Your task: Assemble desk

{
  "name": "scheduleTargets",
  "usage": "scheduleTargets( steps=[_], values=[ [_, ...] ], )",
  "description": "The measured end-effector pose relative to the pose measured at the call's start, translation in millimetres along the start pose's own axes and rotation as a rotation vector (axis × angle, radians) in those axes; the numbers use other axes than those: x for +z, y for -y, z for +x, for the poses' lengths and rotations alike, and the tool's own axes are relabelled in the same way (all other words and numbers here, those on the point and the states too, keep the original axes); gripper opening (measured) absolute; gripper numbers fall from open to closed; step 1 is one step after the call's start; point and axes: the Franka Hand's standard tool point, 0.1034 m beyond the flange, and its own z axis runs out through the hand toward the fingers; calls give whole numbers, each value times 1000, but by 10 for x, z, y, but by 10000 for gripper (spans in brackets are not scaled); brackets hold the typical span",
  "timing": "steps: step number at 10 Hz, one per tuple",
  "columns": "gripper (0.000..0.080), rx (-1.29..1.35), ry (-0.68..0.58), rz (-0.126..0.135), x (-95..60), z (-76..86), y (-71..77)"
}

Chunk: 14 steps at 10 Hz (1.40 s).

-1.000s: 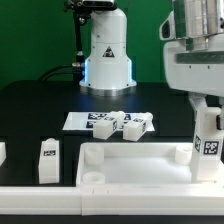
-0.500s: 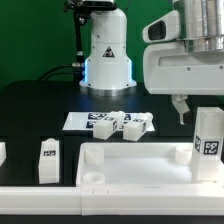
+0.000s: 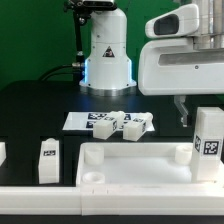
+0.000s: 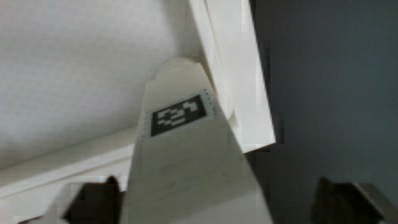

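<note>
Desk slab: lies flat at the front of the table, long axis running across the exterior view, sockets up. I judge it lies upside down so that legs can be driven in from above.

Mounted leg: stands in the slab's corner socket at the exterior view's right. Long axis vertical, tagged face toward the camera. Whether it is fully seated I cannot tell (the socket mouth is hidden).

My pincer: hangs above the slab, just beside that leg's upper end. In the wrist view both fingers stand clear of the leg, so the jaws are apart and hold nothing.

Spare legs: one lying leg beside the slab, two lying legs on the marker board, within reach.
</note>
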Motion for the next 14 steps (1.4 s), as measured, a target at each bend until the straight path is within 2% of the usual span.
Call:
scheduleTargets(
  steps=[1, 2, 4, 5, 7, 8, 10, 12, 13, 14],
  values=[
    [428, 69, 0, 0, 1, -1, 2],
    [297, 149, -2, -6, 2, 14, -38],
    [296, 430, -3, -14, 5, 13, -51],
    [296, 621, -3, -9, 15, 5, -56],
    [296, 1069, -5, 36, 22, 5, -70],
    [296, 1135, 8, 46, 20, 13, -99],
    [296, 1209, 11, 47, 23, -2, -68],
    [296, 867, 21, 24, 15, -17, -62],
    [477, 703, 42, 18, -15, 1, -57],
    [592, 514, 75, 12, -17, 4, -51]
  ],
)
